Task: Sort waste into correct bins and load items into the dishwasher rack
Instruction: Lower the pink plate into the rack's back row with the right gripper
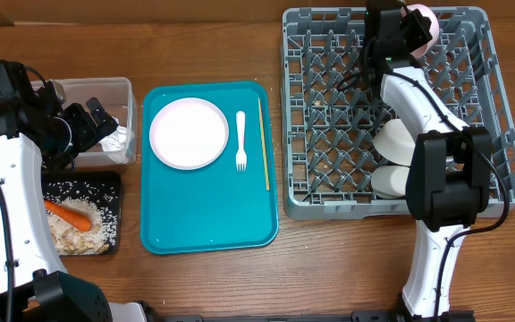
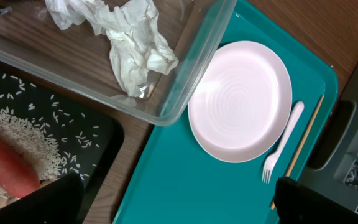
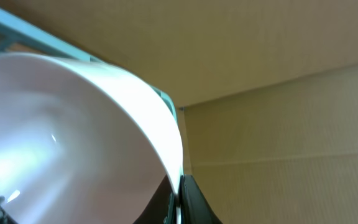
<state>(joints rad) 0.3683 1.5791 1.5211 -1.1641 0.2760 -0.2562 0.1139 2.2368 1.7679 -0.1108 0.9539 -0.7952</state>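
The small pale pink bowl (image 1: 425, 21) is pinched at its rim by the fully closed right fingers (image 3: 179, 200) and held tilted over the far edge of the dishwasher rack (image 1: 291, 107); whether it touches the pegs I cannot tell. Two white bowls (image 1: 392, 139) already stand in the rack near the arm. The step in hand looks like loading this bowl; next it needs lowering between pegs on edge, then releasing. On the teal tray (image 1: 208, 241) the white plate (image 1: 189, 133), white plastic fork (image 1: 240, 140) and chopstick (image 1: 264, 143) are not yet loaded. The left fingers (image 1: 92, 123) are spread wide and empty, above the clear tub (image 1: 129, 89) with its crumpled tissue (image 2: 135, 43), beside the black tray (image 1: 110, 183) of rice and carrot (image 1: 68, 213).
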